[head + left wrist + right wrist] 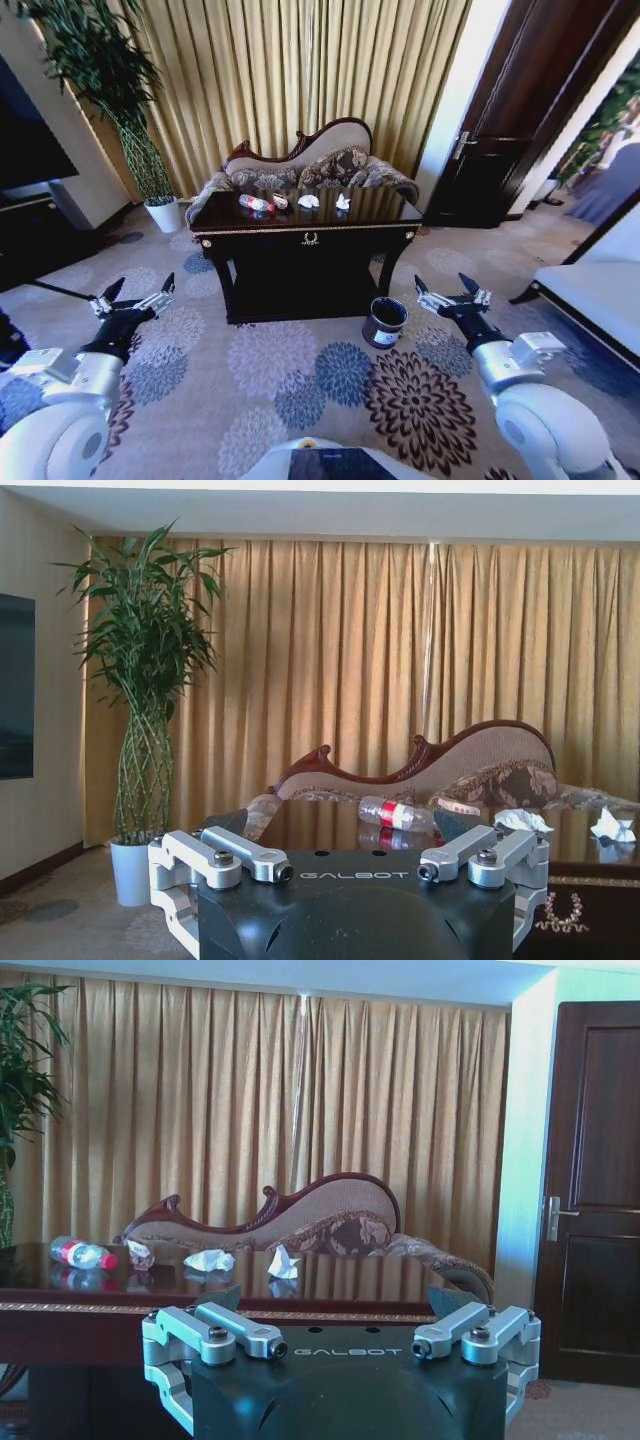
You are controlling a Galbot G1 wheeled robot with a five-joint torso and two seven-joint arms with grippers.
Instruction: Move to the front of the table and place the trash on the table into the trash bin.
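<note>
Trash sits in a row on the far half of the table (300,232): plastic bottle (255,203) lying on its side at the left end, a small tan wrapper (280,201) just beside it, then a white tissue (309,201) and another crumpled white piece (343,202) to the right. Trash bin (385,322) stands on the carpet by the table's front right leg, much lower than the tabletop

Robot looks well short of the table, so the step in hand reads as the approach drive, nothing grasped yet. Left gripper (133,298) and right gripper (452,293) both hover above table height out front over the carpet, fingers spread wide, holding nothing

To do it well: square the base on the gold emblem (310,238), stop close enough that the far row is within reach, but leave the bin clear of the base and right arm. Arms need to stay above the table edge while closing in. Sofa (305,170) behind the table limits overreach. Glossy top mirrors the items, so reflections could mislead grasp height
</note>
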